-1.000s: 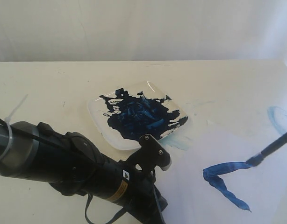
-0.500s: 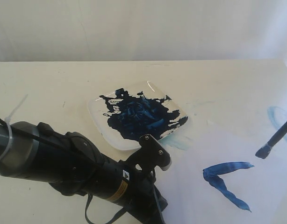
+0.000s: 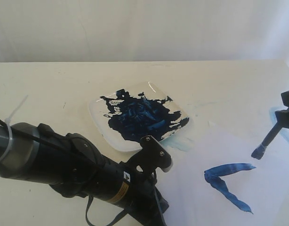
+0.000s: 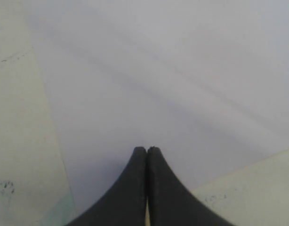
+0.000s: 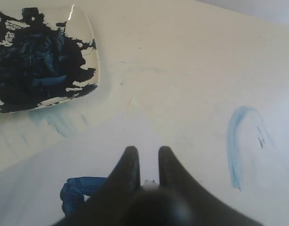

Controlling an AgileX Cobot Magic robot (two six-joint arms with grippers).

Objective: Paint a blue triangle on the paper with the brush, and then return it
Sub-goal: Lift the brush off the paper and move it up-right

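The paper (image 3: 262,193) lies at the right front of the table. The blue triangle stands as two thick blue strokes (image 3: 229,168) joined at a corner, also seen in the right wrist view (image 5: 81,186). The black brush (image 3: 269,139) hangs tilted above the paper, its blue bristle tip (image 3: 258,152) clear of the strokes. My right gripper (image 3: 288,113) is shut on the brush's handle, its fingertips (image 5: 130,157) close together. My left gripper (image 4: 147,149) is shut and empty, low over bare paper (image 4: 158,84).
A square white plate (image 3: 95,113) smeared with dark blue paint sits mid-table, left of the paper. A faint light-blue curved smear (image 5: 234,146) marks the table beside the right gripper. My left arm (image 3: 64,165) fills the front left of the exterior view.
The brush has lifted off the end of the upper stroke and risen up and to the right. My right gripper has come into the exterior view. The left arm has not moved.
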